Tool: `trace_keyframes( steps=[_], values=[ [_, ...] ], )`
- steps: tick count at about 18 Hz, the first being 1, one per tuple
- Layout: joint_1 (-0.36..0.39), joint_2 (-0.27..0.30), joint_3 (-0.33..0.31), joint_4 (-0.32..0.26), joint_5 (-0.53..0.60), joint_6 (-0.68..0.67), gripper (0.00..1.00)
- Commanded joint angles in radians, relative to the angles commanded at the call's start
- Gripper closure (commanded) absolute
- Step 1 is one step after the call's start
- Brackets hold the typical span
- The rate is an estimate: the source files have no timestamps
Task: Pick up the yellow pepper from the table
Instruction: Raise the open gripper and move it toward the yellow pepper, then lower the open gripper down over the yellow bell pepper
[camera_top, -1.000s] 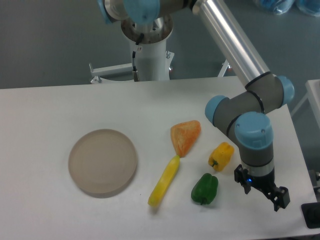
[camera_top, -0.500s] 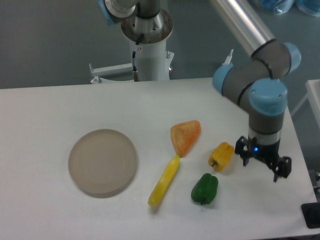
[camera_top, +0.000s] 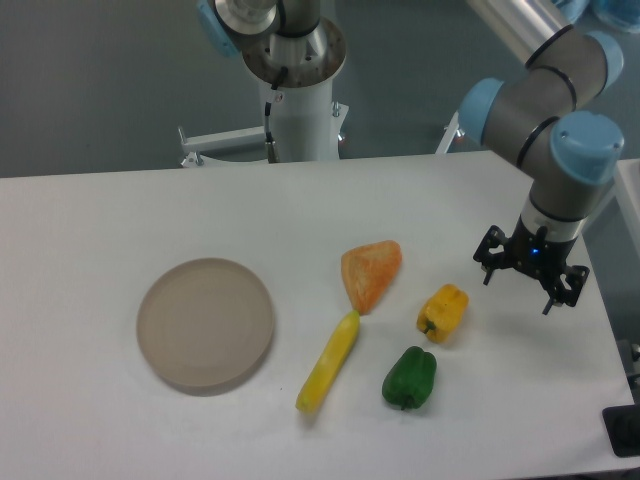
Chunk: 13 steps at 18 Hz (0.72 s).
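Observation:
The yellow pepper (camera_top: 442, 311) is a small stubby yellow-orange bell pepper lying on the white table (camera_top: 100, 240), right of centre. My gripper (camera_top: 522, 286) hangs to the right of it, well above the tabletop, apart from the pepper. Its two dark fingers are spread open and hold nothing.
A green pepper (camera_top: 409, 377) lies just in front of the yellow one. An orange wedge-shaped piece (camera_top: 369, 271) lies to its left, and a long slender yellow pepper (camera_top: 329, 361) lies in front of that. A round beige plate (camera_top: 205, 322) sits at the left. The table's right edge is near the gripper.
The gripper has risen and moved back along the right side of the table, from in front-right of the green pepper to beside the yellow pepper. The objects have not moved.

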Motion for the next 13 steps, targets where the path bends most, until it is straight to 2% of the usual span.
trace_keyframes(
  steps=[4, 8, 13],
  values=[
    [0.008, 0.014, -0.043, 0.023, -0.043, -0.054, 0.00],
    [0.003, 0.029, -0.149, 0.162, -0.043, -0.080, 0.00],
    [-0.012, 0.035, -0.195, 0.186, -0.043, -0.083, 0.00]
  ],
)
